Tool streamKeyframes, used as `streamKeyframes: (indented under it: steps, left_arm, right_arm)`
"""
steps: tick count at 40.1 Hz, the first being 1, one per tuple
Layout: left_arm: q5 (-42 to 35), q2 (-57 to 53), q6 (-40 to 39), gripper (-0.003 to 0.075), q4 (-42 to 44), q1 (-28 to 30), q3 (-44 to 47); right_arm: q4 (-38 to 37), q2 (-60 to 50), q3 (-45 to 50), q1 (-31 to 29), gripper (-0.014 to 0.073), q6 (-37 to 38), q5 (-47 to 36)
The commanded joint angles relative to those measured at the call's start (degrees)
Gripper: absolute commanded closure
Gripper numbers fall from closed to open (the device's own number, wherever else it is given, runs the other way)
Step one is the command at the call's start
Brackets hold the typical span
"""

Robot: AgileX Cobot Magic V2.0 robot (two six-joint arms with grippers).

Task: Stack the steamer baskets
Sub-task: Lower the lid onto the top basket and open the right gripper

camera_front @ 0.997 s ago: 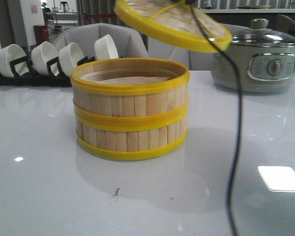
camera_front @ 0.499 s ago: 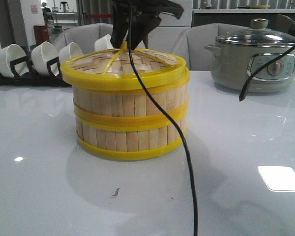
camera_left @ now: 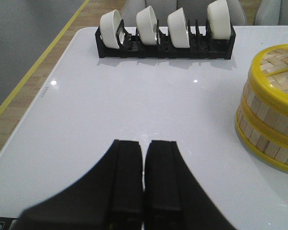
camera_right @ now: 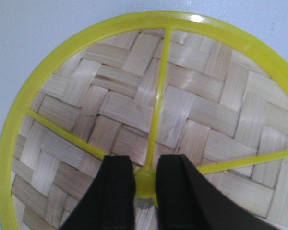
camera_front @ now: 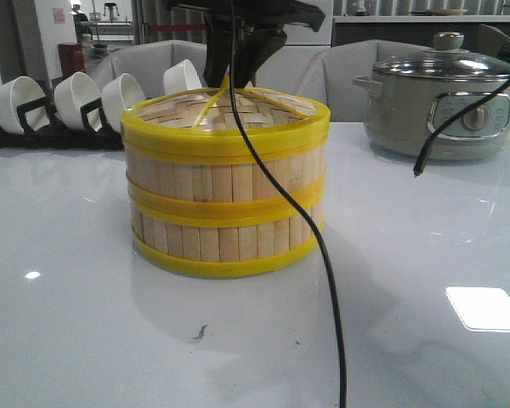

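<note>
The right tool (camera_right: 145, 184) is clamped on the yellow knob (camera_right: 145, 183) of the woven-bamboo lid (camera_front: 229, 115), directly above the two stacked baskets (camera_front: 225, 200), which stand on the glossy white desk (camera_front: 85, 280). The baskets are round rings of pale vertical slats with bright yellow rims. The left tool (camera_left: 144, 177), fingers together and empty, hovers well to the baskets' side.

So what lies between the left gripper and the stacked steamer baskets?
Nothing: in the left wrist view, only bare white table separates the left gripper from the steamer baskets.

Lid (camera_front: 229, 115) atop stacked steamer baskets (camera_front: 227, 200), tool (camera_front: 238, 72) above.
</note>
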Motion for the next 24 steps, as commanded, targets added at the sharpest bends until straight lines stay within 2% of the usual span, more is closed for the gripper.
streamKeyframes:
  steps: [1, 6, 8, 11, 14, 16, 24]
  left_arm:
    - [-4.81, 0.57, -0.55, 0.0622, 0.54, -0.38, -1.45]
    - [-4.81, 0.57, -0.55, 0.0622, 0.54, -0.38, -1.45]
    - [-4.81, 0.57, -0.55, 0.0622, 0.54, -0.38, -1.45]
    - [-4.81, 0.57, -0.55, 0.0622, 0.54, -0.38, -1.45]
    - [-4.81, 0.57, -0.55, 0.0622, 0.54, -0.38, -1.45]
    - [-4.81, 0.57, -0.55, 0.0622, 0.54, -0.38, -1.45]
    - [-4.81, 0.57, -0.55, 0.0622, 0.54, -0.38, -1.45]
  right_arm:
    - [-1.2, -3.39, -1.59, -0.25, 0.0564, -0.38, -2.34]
    - [-1.2, -3.39, -1.59, -0.25, 0.0555, -0.38, -3.65]
    - [-1.15, -3.57, -1.59, -0.25, 0.0512, -0.38, -4.35]
    - [-1.15, -4.04, -1.59, -0.25, 0.038, -0.38, -5.64]
    - [-1.15, -4.93, -1.59, -0.25, 0.021, -0.38, -7.05]
    - [-1.15, -5.76, -1.59, -0.25, 0.0148, -0.38, -7.93]
    - [-3.34, -10.8, -1.47, -0.25, 0.0178, -0.38, -10.02]
